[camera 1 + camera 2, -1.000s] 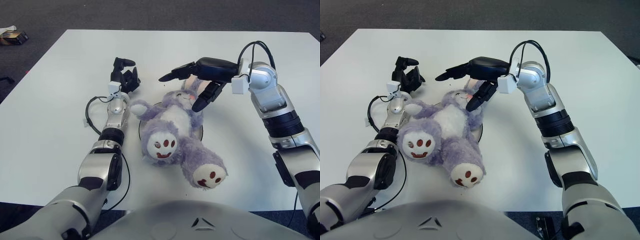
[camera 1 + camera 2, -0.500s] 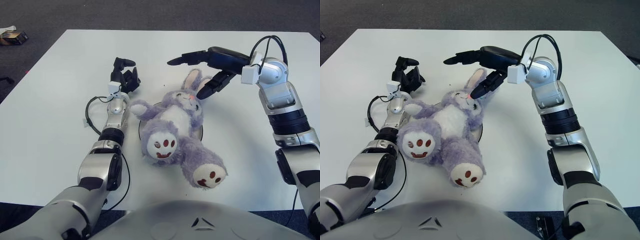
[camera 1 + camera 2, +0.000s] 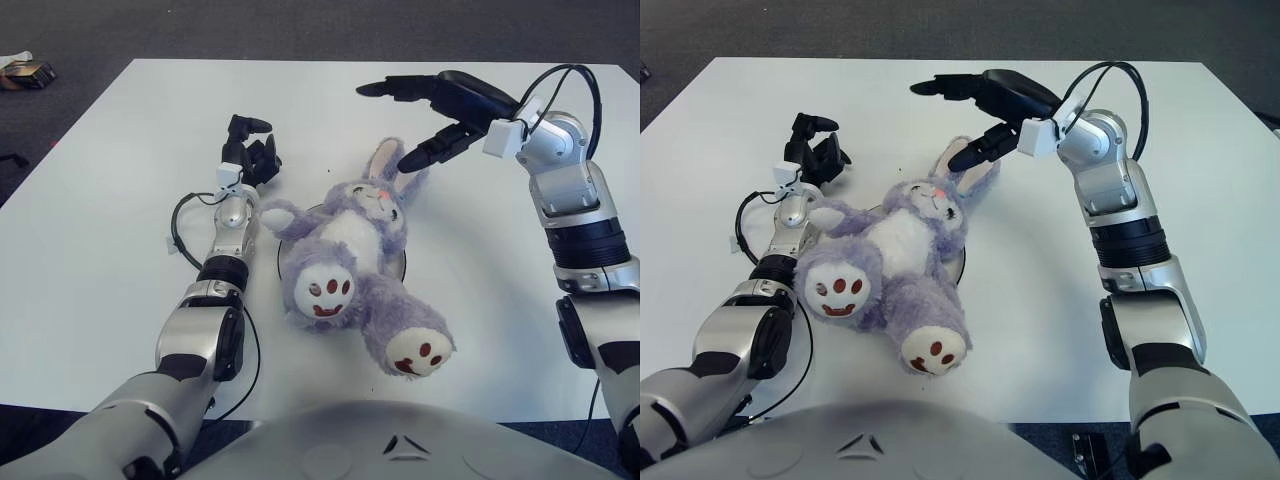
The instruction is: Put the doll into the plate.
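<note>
A purple plush rabbit doll point(image 3: 352, 262) lies on its back on the white table, feet toward me. It covers a plate whose dark rim point(image 3: 402, 266) shows at the doll's sides. My right hand point(image 3: 432, 115) is open with fingers spread, held above and just behind the doll's ears, holding nothing. My left hand point(image 3: 250, 150) is held above the table left of the doll's arm, fingers loosely curled and holding nothing.
The white table point(image 3: 110, 200) stretches wide on all sides, with dark carpet beyond its far edge. A black cable loops beside my left forearm point(image 3: 182, 225). A small object lies on the floor at the far left point(image 3: 28, 72).
My right hand has lifted off the doll's head and moved up and to the right, uncovering its ears. The doll and my left hand have not moved.
</note>
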`<state>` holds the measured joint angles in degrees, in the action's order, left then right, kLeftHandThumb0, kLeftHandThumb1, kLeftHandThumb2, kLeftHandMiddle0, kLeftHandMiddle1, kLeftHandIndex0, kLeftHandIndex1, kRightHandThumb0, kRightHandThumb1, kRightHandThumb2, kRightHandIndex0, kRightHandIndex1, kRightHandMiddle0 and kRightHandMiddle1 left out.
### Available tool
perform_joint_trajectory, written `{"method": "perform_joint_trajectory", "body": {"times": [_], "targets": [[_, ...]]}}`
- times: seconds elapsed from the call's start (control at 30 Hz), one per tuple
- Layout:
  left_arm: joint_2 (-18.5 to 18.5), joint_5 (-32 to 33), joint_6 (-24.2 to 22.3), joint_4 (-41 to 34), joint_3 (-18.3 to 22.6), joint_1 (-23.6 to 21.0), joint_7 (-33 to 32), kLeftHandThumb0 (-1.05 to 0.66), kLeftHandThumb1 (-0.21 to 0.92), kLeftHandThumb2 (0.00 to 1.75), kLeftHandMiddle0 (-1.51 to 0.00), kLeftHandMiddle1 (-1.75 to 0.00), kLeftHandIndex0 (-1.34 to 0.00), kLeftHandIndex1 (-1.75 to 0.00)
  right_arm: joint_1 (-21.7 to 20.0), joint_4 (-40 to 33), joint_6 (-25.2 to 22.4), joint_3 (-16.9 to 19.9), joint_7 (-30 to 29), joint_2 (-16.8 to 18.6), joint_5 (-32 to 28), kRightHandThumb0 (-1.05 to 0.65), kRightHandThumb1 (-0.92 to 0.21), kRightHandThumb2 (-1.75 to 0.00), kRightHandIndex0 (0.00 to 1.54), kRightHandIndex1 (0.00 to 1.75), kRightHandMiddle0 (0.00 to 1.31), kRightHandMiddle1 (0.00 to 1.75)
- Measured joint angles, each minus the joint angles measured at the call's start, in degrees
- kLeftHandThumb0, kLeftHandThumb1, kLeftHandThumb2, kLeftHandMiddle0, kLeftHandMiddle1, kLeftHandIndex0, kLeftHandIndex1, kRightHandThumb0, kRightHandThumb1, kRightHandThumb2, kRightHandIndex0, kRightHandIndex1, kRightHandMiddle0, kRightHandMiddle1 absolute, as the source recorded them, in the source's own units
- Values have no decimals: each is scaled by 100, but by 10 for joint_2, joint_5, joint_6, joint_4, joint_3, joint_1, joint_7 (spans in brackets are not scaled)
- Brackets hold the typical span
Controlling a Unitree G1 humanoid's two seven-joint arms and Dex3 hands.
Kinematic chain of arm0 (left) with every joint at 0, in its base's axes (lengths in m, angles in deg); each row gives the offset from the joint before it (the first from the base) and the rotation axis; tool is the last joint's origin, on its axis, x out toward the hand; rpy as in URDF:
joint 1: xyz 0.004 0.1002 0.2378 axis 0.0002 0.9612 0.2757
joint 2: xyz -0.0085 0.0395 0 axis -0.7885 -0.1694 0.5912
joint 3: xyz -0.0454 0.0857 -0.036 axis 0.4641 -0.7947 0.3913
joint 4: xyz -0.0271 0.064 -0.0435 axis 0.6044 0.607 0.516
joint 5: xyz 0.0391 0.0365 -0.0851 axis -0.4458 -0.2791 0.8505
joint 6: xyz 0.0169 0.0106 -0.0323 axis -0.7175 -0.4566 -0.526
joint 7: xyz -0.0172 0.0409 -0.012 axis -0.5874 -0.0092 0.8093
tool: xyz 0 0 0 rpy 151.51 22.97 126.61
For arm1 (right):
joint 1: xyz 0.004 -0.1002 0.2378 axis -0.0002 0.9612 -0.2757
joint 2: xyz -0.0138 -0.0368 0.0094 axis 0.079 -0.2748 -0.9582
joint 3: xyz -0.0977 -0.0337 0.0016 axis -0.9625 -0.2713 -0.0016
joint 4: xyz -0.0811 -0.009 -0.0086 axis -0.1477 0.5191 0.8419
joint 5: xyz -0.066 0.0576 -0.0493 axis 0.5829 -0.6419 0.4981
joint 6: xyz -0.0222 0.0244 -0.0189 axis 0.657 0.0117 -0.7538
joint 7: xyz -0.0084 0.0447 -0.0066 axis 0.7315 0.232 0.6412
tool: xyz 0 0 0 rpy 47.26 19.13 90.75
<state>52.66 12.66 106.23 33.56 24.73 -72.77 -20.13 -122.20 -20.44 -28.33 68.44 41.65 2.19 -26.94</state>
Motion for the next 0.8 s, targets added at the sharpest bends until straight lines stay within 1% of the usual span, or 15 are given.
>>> {"method": "perform_joint_trajectory", "body": {"times": [0.13,0.23,0.33,0.43,0.63,0.73,0.8], "targets": [[0,0,0,-1,0,1,0,-38,71,79,-82,-175,-33,-175,8,47,26,22,-48,13,-15,-59,-92,-45,52,4,37,2],[0,0,0,-2,0,1,0,-38,71,79,-82,-175,-33,-175,10,89,50,34,-69,16,-27,-58,-92,-48,55,4,38,2],[-1,0,0,-2,0,2,1,-38,72,79,-82,-175,-33,-175,9,132,71,46,-81,20,-48,-57,-92,-54,56,4,40,3],[-1,0,0,-2,0,2,1,-38,72,79,-83,-175,-33,-175,8,164,76,57,-85,25,-66,-57,-92,-56,57,3,41,4],[-3,0,0,-2,0,2,3,-38,72,79,-83,-175,-33,-175,0,206,85,75,-94,33,-94,-57,-92,-59,58,3,42,4],[-3,0,0,-1,0,2,4,-38,72,78,-83,-175,-33,-175,-3,224,95,86,-107,35,-106,-57,-92,-60,58,3,43,4],[-3,0,0,-1,0,2,5,-38,72,78,-83,-175,-33,-175,-7,243,113,93,-113,35,-114,-57,-92,-62,59,3,43,5]]}}
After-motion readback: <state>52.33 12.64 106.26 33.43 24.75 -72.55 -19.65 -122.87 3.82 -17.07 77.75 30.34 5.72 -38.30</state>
